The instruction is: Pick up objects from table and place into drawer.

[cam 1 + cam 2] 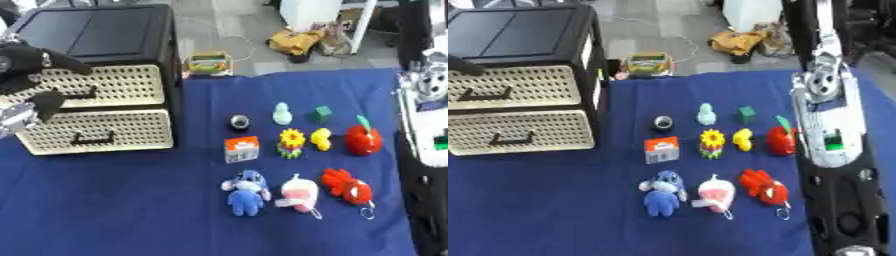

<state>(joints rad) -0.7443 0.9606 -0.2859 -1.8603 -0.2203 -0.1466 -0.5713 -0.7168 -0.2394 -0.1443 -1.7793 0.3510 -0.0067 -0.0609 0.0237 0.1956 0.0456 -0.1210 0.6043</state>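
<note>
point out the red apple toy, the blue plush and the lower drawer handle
red apple toy (362,141), left eye view, on its round red body
blue plush (246,192), left eye view, on its body between head and legs
lower drawer handle (93,137), left eye view, on the middle of the dark bar

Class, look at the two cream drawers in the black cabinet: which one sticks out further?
Neither. Both drawers are shut.

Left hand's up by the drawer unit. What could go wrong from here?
1. The left hand is at the upper drawer; the hand might catch it.
2. The toys lie close together: grabbing the yellow duck may knock the sunflower or red apple.
</note>
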